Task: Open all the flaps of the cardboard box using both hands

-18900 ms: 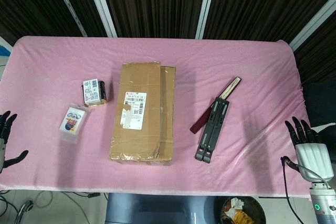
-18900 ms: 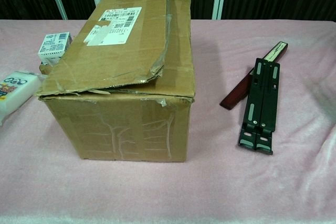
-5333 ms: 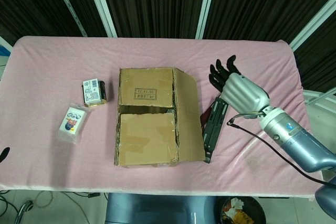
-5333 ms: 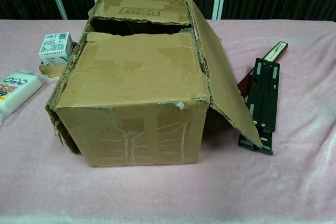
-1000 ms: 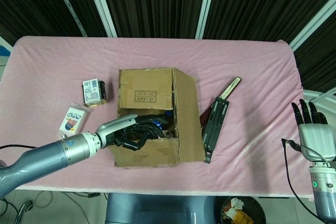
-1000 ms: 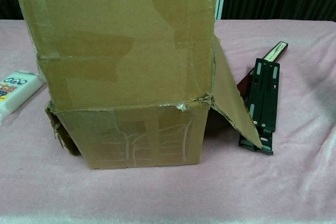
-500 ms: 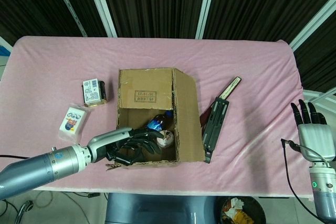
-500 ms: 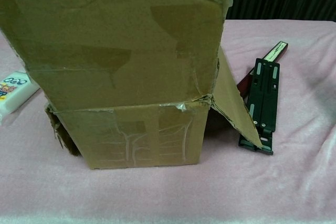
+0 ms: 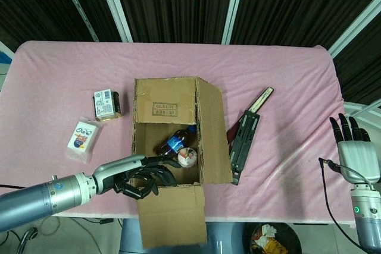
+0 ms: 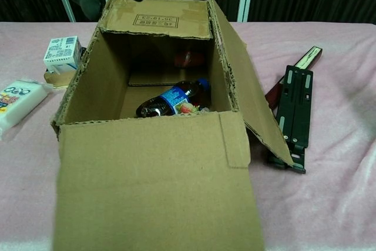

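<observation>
Brown cardboard box (image 9: 166,135) sits mid-bench on pink cloth, top open. Near flap (image 9: 171,215) folded down twd robot, hanging past bench (image 9: 286,75) front edge; right flap (image 9: 213,132) leans outward, lower edge just beside black folding stand (image 9: 241,147). Far flap (image 10: 155,19) folded inward over box's far end, printed stamp visible. Left flap not seen in either view.

Inside box: dark soda bottle (image 10: 170,101) w/ blue label, lying on its side; small round item by it, too small to ID.

Left robot hand (image 9: 143,176) in the air well above box's near-left corner, dark fingers curled, clear of near rim. Right robot hand (image 9: 352,150) well apart at bench's right edge, fingers straight and spread, holding nothing.

Left of box: small white-labelled pack (image 9: 106,104), and a clear packet (image 9: 82,140) nearer the front. Dark red strip (image 9: 253,114) beside stand.
</observation>
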Robot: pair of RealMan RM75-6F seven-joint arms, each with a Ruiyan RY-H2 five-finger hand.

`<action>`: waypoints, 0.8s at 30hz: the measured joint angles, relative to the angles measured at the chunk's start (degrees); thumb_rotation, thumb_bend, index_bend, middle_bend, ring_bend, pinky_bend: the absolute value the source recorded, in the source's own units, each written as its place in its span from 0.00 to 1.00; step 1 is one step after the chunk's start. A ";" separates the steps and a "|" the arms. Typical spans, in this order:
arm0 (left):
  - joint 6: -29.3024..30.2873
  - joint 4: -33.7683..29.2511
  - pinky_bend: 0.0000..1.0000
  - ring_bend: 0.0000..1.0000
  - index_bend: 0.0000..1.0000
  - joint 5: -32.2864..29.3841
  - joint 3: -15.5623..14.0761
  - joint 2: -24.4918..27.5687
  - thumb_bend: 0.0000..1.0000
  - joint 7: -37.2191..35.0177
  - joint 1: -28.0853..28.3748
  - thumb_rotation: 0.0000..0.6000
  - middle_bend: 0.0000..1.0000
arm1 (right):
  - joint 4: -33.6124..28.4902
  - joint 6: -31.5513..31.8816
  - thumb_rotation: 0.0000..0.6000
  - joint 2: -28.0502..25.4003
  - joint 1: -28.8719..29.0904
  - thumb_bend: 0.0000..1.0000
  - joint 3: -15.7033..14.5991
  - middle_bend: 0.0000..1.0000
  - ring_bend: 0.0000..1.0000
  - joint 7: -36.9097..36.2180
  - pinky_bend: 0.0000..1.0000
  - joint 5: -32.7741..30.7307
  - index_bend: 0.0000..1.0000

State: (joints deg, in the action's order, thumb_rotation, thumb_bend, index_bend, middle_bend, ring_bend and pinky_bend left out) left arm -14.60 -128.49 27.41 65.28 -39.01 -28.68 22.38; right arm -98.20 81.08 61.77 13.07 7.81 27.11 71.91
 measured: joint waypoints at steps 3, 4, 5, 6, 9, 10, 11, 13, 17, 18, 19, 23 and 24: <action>4.37 -0.79 0.27 0.17 0.14 2.17 -0.25 0.26 0.52 1.82 -1.45 1.00 0.27 | -0.04 -0.06 1.00 -0.03 -0.02 0.20 0.02 0.02 0.03 -0.19 0.23 0.08 0.00; 6.23 -1.12 0.25 0.15 0.14 3.15 -0.50 0.39 0.49 2.56 -1.96 1.00 0.25 | -0.10 -0.09 1.00 -0.03 -0.02 0.20 0.03 0.02 0.03 -0.25 0.23 0.11 0.00; 9.17 -1.64 0.22 0.12 0.14 4.68 -1.01 0.58 0.45 3.75 -2.69 1.00 0.23 | -0.22 -0.11 1.00 -0.03 -0.03 0.20 0.04 0.02 0.03 -0.33 0.23 0.14 0.00; 11.67 -2.09 0.20 0.11 0.13 5.97 -1.53 0.70 0.41 4.76 -3.25 1.00 0.21 | -0.30 -0.13 1.00 -0.04 -0.03 0.20 0.05 0.02 0.03 -0.39 0.23 0.17 0.00; 21.43 -3.48 0.17 0.09 0.13 10.93 -4.13 0.98 0.33 8.99 -5.15 1.00 0.18 | -0.51 -0.18 1.00 -0.06 -0.03 0.20 0.08 0.02 0.03 -0.52 0.23 0.29 0.00; 24.74 -3.78 0.17 0.09 0.13 12.60 -5.19 0.94 0.32 10.60 -5.70 1.00 0.18 | -0.60 -0.20 1.00 -0.08 -0.02 0.20 0.10 0.02 0.03 -0.56 0.23 0.32 0.00; 29.38 -4.13 0.17 0.09 0.13 14.97 -6.77 0.77 0.31 13.06 -6.43 1.00 0.17 | -0.72 -0.24 1.00 -0.11 0.01 0.20 0.12 0.02 0.03 -0.59 0.23 0.36 0.00; 36.82 -4.43 0.17 0.09 0.12 19.05 -9.57 0.11 0.30 17.73 -7.51 1.00 0.17 | -0.90 -0.28 1.00 -0.17 0.04 0.20 0.15 0.02 0.03 -0.63 0.23 0.42 0.00; 55.60 -3.15 0.13 0.09 0.10 32.51 -17.55 -3.78 0.28 31.63 -10.23 1.00 0.15 | -1.71 -0.36 1.00 -0.40 0.10 0.20 0.27 0.02 0.03 -0.88 0.23 0.58 0.00; 59.56 -2.50 0.13 0.09 0.10 35.97 -19.45 -4.87 0.28 34.22 -10.95 1.00 0.15 | -1.95 -0.39 1.00 -0.47 0.14 0.20 0.30 0.02 0.03 -0.97 0.23 0.67 0.00; 63.44 -1.70 0.13 0.09 0.10 39.42 -21.42 -5.93 0.28 36.38 -11.82 1.00 0.14 | -2.26 -0.46 1.00 -0.54 0.21 0.20 0.34 0.02 0.03 -1.02 0.23 0.79 0.00; 79.22 3.61 0.13 0.08 0.10 52.70 -30.65 -10.33 0.28 41.53 -16.88 1.00 0.13 | -3.97 -0.96 1.00 -1.01 0.85 0.20 0.67 0.02 0.03 -0.76 0.23 1.18 0.00; 81.84 5.09 0.13 0.08 0.10 54.68 -32.56 -11.13 0.28 41.91 -18.02 1.00 0.13 | -4.34 -1.08 1.00 -1.12 1.02 0.20 0.77 0.02 0.03 -0.69 0.23 1.22 0.00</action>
State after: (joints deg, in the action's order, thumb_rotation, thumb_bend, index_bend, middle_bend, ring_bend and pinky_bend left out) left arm 67.23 -123.40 82.09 32.72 -50.13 13.23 4.36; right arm -102.54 79.99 60.65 14.09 8.58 26.41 73.13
